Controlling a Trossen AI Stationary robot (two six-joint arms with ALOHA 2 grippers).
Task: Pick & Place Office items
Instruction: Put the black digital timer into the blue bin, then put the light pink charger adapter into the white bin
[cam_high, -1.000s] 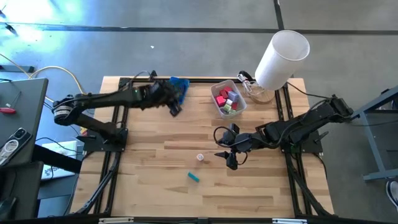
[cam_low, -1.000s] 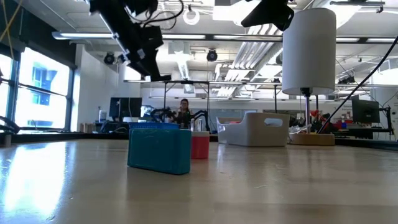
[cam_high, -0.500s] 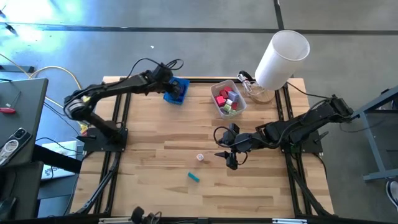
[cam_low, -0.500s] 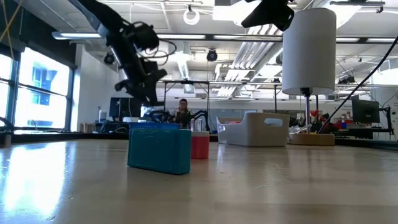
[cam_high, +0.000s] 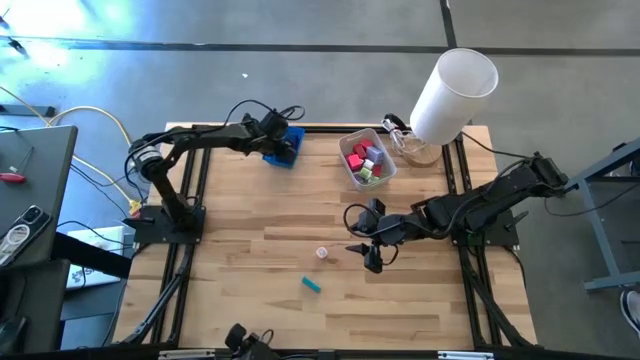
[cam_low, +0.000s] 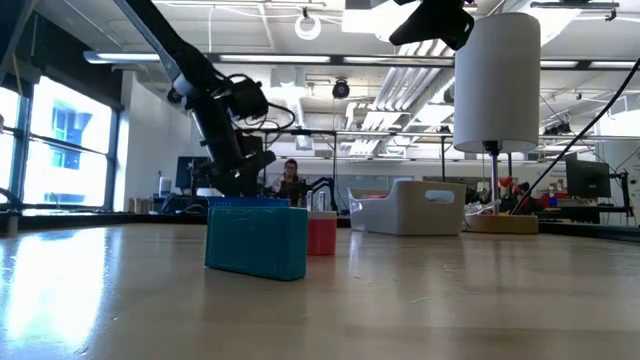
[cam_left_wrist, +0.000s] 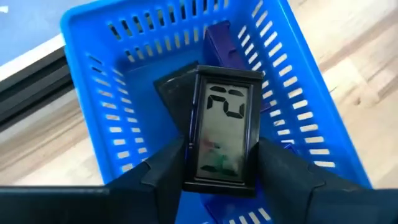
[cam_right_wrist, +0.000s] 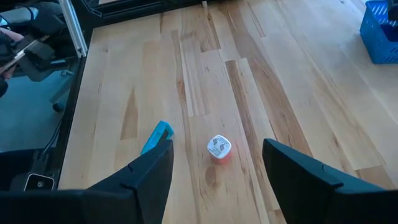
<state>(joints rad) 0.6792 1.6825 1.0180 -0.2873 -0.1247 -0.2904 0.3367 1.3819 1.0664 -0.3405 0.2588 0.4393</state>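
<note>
A blue slotted tray (cam_high: 291, 150) stands at the table's far edge, left of centre, with a purple piece (cam_left_wrist: 219, 38) and dark pieces inside. My left gripper (cam_high: 281, 141) hangs over it, letting go of a black flat piece with a grey display (cam_left_wrist: 224, 127). My right gripper (cam_high: 372, 258) hovers open above mid-table. Below it on the wood lie a small white-topped red piece (cam_right_wrist: 218, 148) and a teal piece (cam_right_wrist: 157, 135). Both are also in the low view, the teal piece (cam_low: 257, 238) and the red one (cam_low: 321, 235). My left gripper is letting go of the black display piece at its two long side edges (cam_left_wrist: 189, 163), near the end closest to the wrist, between its two fingers. The fingers slant down from above and lie along the piece. The piece sits inside the tray's walls; whether its far end rests on the pieces below, I cannot tell.
A translucent bin (cam_high: 366, 160) holding red, pink, purple and green pieces stands right of the tray. Behind it is a tall white cylinder (cam_high: 455, 92) on a stand. Black frame rails (cam_high: 190, 250) run along both table sides. Bare wood lies in the near half.
My left gripper has swung toward the table's far edge and come down over the blue tray, rolling as it went, carrying the black display piece down between the tray's walls. My right gripper has kept still.
</note>
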